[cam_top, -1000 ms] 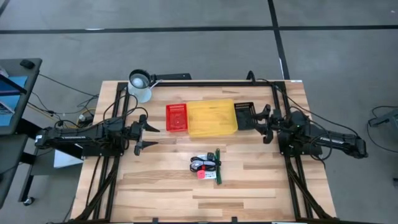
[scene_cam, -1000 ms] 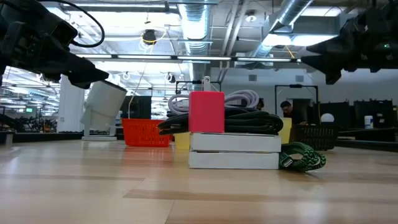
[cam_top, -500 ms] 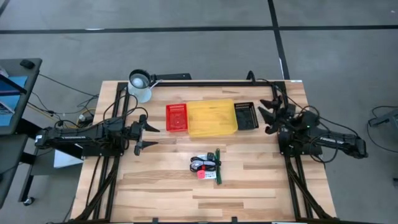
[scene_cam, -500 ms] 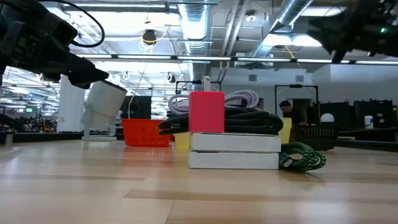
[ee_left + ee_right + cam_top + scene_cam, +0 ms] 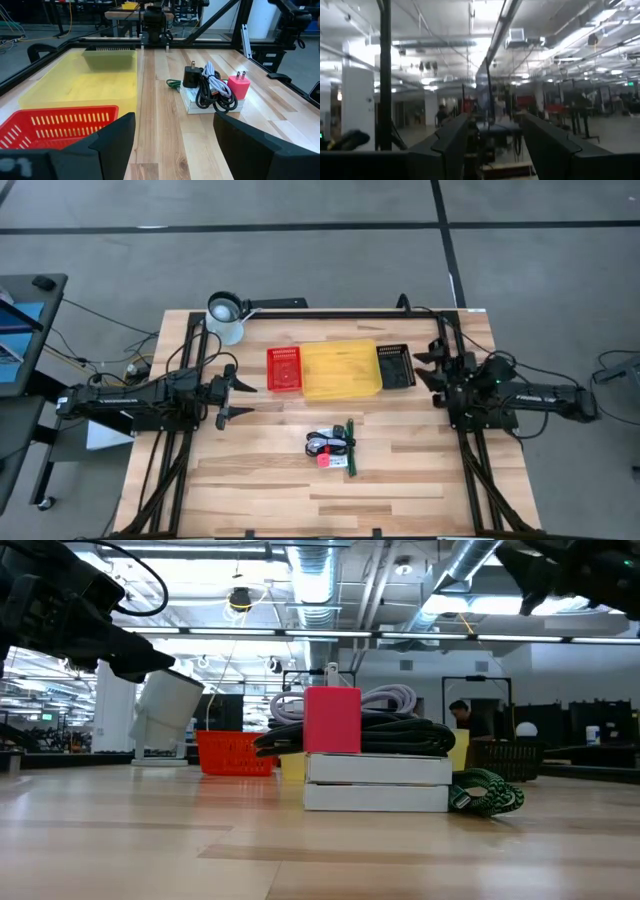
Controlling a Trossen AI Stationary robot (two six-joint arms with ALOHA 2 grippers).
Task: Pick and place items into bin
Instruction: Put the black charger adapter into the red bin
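Pink charger plug [image 5: 238, 87] and floppy coiled cable [image 5: 212, 90] sit piled on 2 white packets [image 5: 192, 103] mid-table, probably light but tangly, so I'd pinch the stiff plug; left gripper [image 5: 226, 394] and right gripper [image 5: 428, 373] both gape empty.

A white mug [image 5: 226, 317] stands at the wooden table's [image 5: 250, 480] far left corner.

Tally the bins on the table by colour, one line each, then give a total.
red bin: 1
yellow bin: 1
black bin: 1
Total: 3
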